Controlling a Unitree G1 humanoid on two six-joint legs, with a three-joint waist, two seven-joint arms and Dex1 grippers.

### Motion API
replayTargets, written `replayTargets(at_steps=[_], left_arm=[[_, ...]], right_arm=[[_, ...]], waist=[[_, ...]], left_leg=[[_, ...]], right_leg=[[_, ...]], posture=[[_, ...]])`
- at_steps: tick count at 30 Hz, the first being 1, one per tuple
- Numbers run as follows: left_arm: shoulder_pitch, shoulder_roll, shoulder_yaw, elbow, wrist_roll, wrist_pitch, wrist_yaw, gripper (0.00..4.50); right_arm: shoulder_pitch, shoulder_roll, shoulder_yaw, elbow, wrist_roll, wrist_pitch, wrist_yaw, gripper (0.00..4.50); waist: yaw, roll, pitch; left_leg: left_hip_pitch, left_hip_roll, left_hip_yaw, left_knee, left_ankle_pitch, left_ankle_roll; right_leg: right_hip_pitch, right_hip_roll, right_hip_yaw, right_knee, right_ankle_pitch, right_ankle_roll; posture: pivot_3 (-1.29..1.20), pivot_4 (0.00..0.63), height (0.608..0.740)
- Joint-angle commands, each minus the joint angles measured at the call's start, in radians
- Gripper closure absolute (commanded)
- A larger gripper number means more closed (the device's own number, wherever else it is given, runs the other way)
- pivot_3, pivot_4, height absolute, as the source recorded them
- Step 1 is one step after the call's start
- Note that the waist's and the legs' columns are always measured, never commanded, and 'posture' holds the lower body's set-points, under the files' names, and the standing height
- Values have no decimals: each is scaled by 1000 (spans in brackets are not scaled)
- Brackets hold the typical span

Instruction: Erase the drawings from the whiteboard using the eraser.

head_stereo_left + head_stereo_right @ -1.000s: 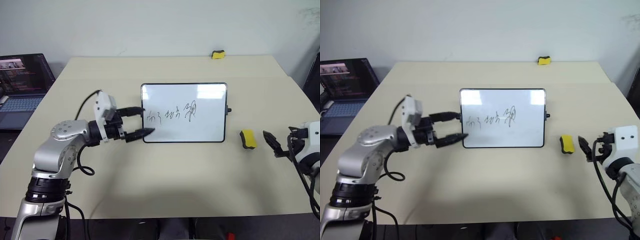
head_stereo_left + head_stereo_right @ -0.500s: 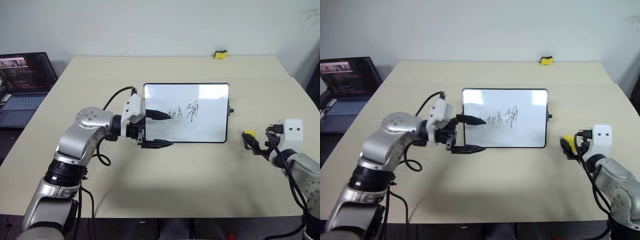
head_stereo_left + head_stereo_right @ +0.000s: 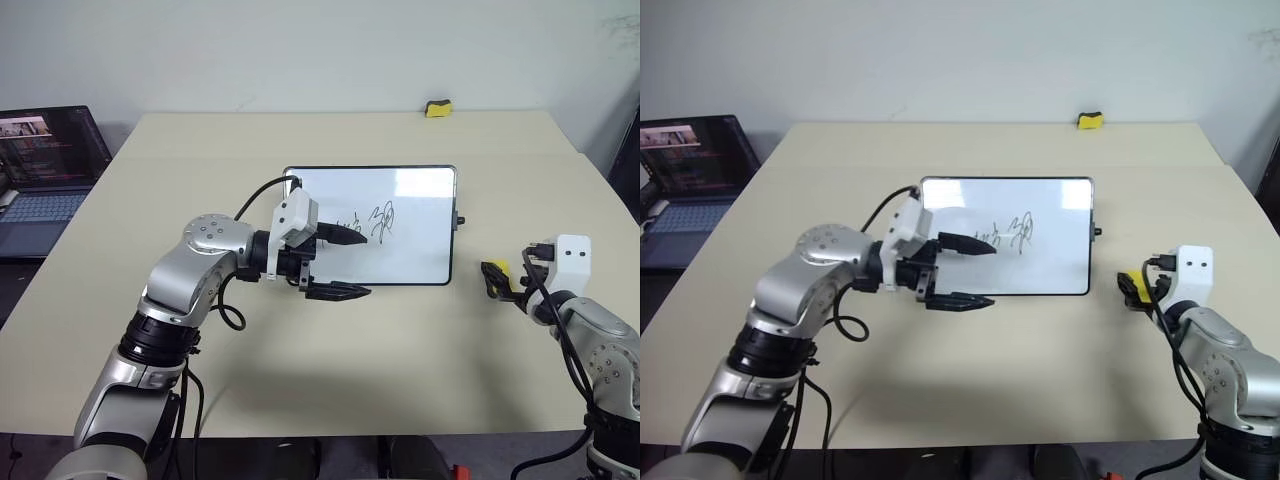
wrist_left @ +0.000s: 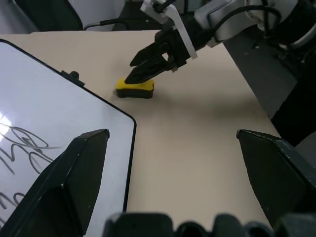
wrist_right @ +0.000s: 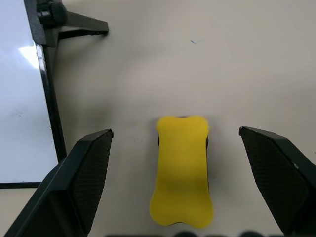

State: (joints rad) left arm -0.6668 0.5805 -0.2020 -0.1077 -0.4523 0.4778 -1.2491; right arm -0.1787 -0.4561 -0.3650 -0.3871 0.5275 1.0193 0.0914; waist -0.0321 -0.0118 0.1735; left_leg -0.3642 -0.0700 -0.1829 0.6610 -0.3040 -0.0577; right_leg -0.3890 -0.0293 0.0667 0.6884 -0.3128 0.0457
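Black marker scribbles (image 3: 368, 222) on the glossy white black-framed whiteboard (image 3: 420, 250) are illegible. The small yellow-and-black oblong eraser (image 5: 182, 169) lies right of it, long axis near-to-far, between the wide-spread right gripper (image 5: 185, 185) fingers. Left gripper (image 3: 351, 264) also gapes wide, straddling the board's near edge.

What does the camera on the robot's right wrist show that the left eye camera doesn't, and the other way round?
The right wrist view alone shows the eraser from above: its yellow top with a pinched waist, lying flat between the open right gripper's two spread fingers, untouched. The left eye view alone shows the drawings, the open left gripper over the whiteboard's near left corner, a laptop, and a second yellow block at the table's far edge. Both show the eraser, the whiteboard's edge with its knob, and the beige table.
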Motion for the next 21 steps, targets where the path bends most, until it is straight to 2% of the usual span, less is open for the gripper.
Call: replayTargets(at_steps=[1,8,21], left_arm=[[-17,-6,-4,-17,1,-13,-10,0],[-5,6,5,-16,19,-23,-6,0],[12,40,33,-17,24,-24,19,0]], right_arm=[[-31,-4,15,16,-29,-41,10,24],[-72,-2,59,111,-94,-103,27,24],[-98,4,54,173,-126,-124,40,24]], waist=[[0,0,0],[0,0,0],[-1,0,0]], left_leg=[[0,0,0,0,0,0],[0,0,0,0,0,0],[0,0,0,0,0,0]], right_leg=[[0,0,0,0,0,0],[0,0,0,0,0,0],[0,0,0,0,0,0]], posture=[[0,150,740],[0,150,740],[0,150,740]])
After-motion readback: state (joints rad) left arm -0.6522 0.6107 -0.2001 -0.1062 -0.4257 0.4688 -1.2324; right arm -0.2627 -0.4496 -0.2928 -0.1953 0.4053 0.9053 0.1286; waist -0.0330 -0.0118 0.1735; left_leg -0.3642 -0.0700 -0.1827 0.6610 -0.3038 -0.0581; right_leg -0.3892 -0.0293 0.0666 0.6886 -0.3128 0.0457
